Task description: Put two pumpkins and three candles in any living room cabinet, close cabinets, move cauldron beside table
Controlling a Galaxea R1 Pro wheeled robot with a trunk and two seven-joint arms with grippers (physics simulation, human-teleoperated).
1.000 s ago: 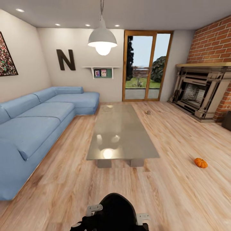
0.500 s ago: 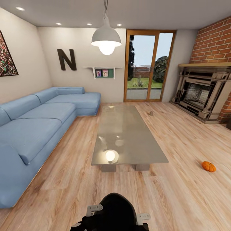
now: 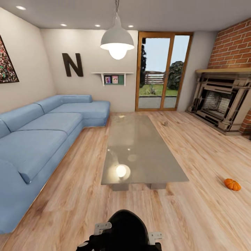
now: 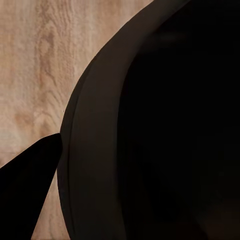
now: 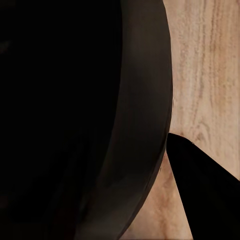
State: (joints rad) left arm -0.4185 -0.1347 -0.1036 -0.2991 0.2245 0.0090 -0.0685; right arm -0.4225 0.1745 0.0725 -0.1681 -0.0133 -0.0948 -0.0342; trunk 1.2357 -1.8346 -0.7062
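Cauldron [image 3: 126, 228] low in head view, near end of glass tabletop [image 3: 141, 153]. Dark rim close up in both wrist views [image 4: 165, 130] [image 5: 75, 120], over wood floor [image 3: 195, 212]. Jaws: state can't be told. Pumpkin [image 3: 232, 184] on floor right of tabletop; candle [image 3: 166, 123] farther back. Sofa [image 3: 42, 132] left.

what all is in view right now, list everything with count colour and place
ribbed round pumpkin: 1, bright orange, wooden floor right of the table
small stubby object: 1, grey-beige, floor beyond the table; too small to identify
low glass-topped coffee table: 1, greyish, room centre
corner sofa: 1, blue, left wall
dome pendant lamp: 1, white, above table
fireplace: 1, grey-beige, brick wall at right
glazed door: 1, wood-framed, far wall
letter N: 1, dark, far wall
cauldron: 1, black, bottom centre
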